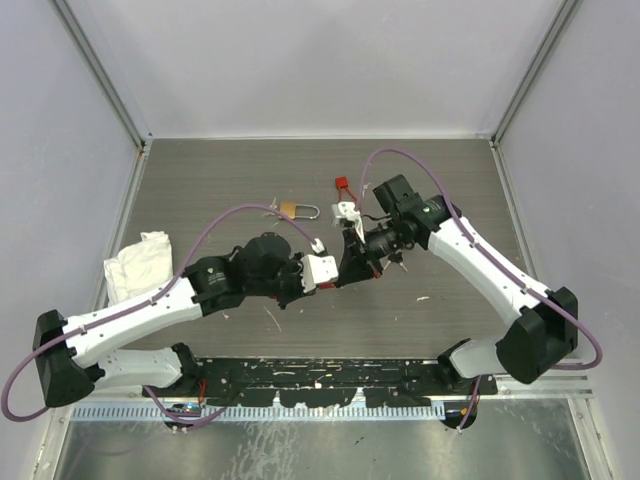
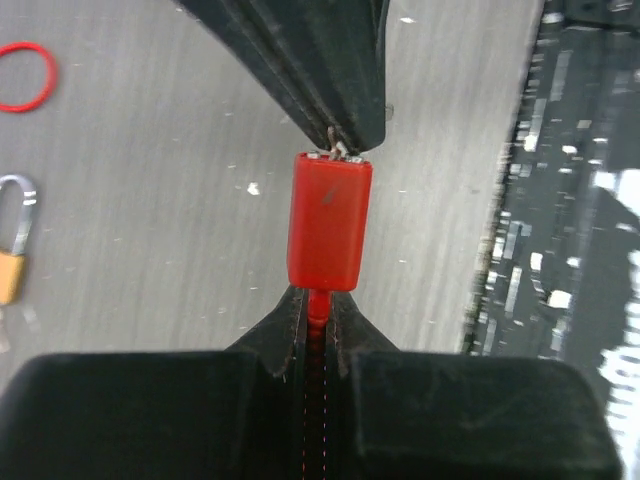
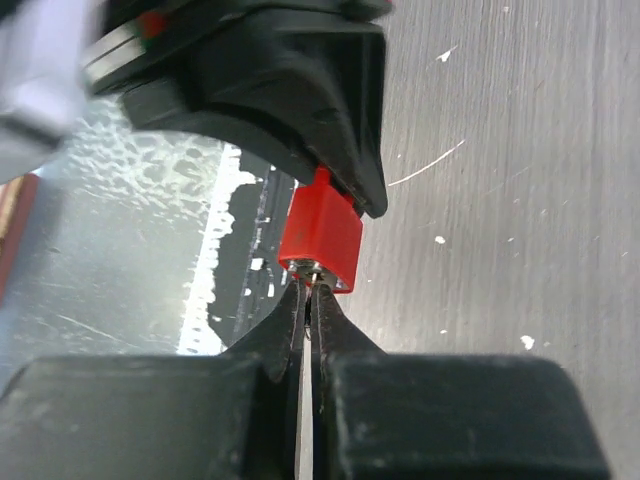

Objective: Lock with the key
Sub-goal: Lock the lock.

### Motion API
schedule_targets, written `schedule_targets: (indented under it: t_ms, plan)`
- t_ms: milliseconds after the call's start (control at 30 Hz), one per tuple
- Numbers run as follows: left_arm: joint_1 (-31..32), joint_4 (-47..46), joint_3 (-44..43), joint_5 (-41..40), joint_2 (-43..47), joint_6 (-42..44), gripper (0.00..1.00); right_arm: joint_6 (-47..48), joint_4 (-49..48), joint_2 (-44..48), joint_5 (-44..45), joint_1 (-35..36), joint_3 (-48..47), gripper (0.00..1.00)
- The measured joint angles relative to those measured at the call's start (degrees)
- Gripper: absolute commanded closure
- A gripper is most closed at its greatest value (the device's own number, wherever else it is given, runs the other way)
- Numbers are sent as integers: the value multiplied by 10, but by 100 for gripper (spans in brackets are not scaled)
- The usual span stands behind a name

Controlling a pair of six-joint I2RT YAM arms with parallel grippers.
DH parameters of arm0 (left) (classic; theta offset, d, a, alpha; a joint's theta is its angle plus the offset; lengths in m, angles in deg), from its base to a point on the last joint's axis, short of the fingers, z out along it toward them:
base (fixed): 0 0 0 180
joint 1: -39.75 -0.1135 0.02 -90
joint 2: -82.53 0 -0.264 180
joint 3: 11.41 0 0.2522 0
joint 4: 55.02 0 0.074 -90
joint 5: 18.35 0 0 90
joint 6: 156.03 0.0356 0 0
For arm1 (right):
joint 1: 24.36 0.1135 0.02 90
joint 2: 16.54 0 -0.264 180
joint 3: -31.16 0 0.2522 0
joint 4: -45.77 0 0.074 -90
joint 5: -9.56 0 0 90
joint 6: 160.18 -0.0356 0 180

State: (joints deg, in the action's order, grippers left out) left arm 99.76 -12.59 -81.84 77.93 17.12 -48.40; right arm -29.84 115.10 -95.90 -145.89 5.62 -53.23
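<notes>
A small red padlock (image 2: 330,232) hangs above the table between both grippers. My left gripper (image 2: 318,302) is shut on the red shackle at one end. My right gripper (image 3: 310,292) is shut at the opposite end, its fingertips pressed against the lock's metal keyhole face. Of the key (image 3: 318,274), only a thin silver sliver shows, pinched between the right fingertips at that face; its head is hidden. In the top view the two grippers meet tip to tip at the red padlock (image 1: 321,287), in the middle of the table.
A brass padlock (image 1: 297,210) lies on the table behind the grippers, and a small red item (image 1: 341,183) lies further back. A red loop (image 2: 25,77) lies near the brass padlock (image 2: 10,255). A crumpled white cloth (image 1: 135,262) sits at the left edge.
</notes>
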Motion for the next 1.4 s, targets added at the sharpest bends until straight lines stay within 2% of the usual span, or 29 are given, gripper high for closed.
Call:
schedule_targets:
  t_ms: [67, 167, 233, 300, 367, 433, 500, 600, 633, 767, 867, 967, 1033, 1100, 1233, 1300, 1400]
  plan:
    - [-35, 4, 2, 78, 3, -8, 100, 23, -11, 21, 23, 22, 6, 99]
    - [-119, 9, 5, 271, -7, -51, 100, 68, -57, 87, 96, 71, 28, 99]
    - [-153, 6, 4, 385, -30, -82, 100, 96, -69, 122, 142, 95, 31, 99]
    - [-166, 11, -4, 440, -57, -94, 100, 105, -64, 134, 169, 106, 32, 99]
    - [-170, 24, -15, 449, -80, -93, 100, 100, -64, 132, 184, 106, 37, 99]
    - [-166, 36, -19, 426, -88, -89, 100, 83, -64, 119, 188, 102, 40, 99]
    - [-147, 44, -20, 364, -76, -78, 100, 61, -63, 103, 171, 89, 40, 99]
    - [-90, 34, -13, 214, -34, -59, 100, 32, -57, 68, 104, 46, 35, 99]
    - [-59, 20, -2, 141, -10, -48, 100, 25, -50, 56, 79, 33, 29, 99]
    - [13, -17, 31, -15, 40, -11, 100, 15, -21, 14, -3, 9, 9, 99]
    - [30, -26, 41, -52, 45, 9, 100, 26, -13, 6, -14, 7, 8, 99]
    - [29, -36, 45, -47, 47, 17, 100, 38, -15, 16, -3, 10, 9, 99]
    - [7, -37, 46, 5, 49, 15, 100, 49, -22, 36, 23, 24, 11, 99]
    - [-35, -35, 46, 95, 49, 3, 100, 64, -42, 71, 63, 49, 22, 99]
    - [-148, -35, 31, 370, 0, -65, 100, 102, -74, 132, 138, 92, 30, 99]
    - [-168, -29, 15, 447, -43, -84, 100, 111, -68, 141, 159, 95, 30, 99]
    - [-179, -5, -10, 506, -107, -94, 100, 113, -47, 139, 188, 96, 30, 99]
